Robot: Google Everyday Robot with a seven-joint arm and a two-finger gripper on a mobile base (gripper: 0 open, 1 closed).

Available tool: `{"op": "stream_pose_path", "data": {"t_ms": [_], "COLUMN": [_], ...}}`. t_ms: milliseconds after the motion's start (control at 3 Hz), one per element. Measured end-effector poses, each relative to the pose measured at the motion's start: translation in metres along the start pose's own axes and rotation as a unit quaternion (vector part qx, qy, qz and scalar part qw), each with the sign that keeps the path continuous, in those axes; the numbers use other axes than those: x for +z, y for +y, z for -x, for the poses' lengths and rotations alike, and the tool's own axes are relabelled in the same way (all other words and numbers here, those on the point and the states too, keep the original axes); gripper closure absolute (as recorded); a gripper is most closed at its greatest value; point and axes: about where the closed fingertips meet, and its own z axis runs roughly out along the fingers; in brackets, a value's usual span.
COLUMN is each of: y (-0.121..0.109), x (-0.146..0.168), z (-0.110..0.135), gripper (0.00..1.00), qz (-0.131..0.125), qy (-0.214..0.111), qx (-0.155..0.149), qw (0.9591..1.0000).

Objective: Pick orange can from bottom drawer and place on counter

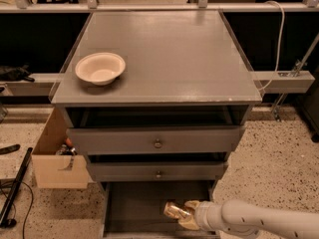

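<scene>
The orange can [173, 210] is small, gold-brown and silvery. It is held in my gripper [183, 214], which reaches in from the lower right on a white arm [249, 220]. The fingers [192, 204] are shut on the can, which lies on its side well above the dark floor of the open bottom drawer [134, 208]. The counter [164, 54] is the wide glossy grey top of the cabinet, well above the gripper.
A cream bowl [100, 67] sits on the counter's left side. Two knobbed drawers [157, 143] stick out above the bottom drawer. A cardboard box [56, 158] stands left of the cabinet. Cables and a black pole [15, 188] lie on the floor at left.
</scene>
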Motion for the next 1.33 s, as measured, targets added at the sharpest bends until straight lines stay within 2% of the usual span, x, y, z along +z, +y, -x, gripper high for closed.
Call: {"op": "stream_pose_path", "data": {"t_ms": [333, 667, 1000, 1333], "y": [0.003, 0.009, 0.041, 0.063], "x": [-0.012, -0.059, -0.115, -0.159], "z": [0.003, 0.031, 0.072, 0.117], "gripper": [1.00, 1.00, 1.00, 1.00], "qz": [-0.014, -0.064, -0.099, -0.119], "qy": [0.005, -0.002, -0.007, -0.024], "qx": [-0.015, -0.078, -0.146, -0.222], "qw": [0.9998, 0.9949, 0.9843, 0.9675]}}
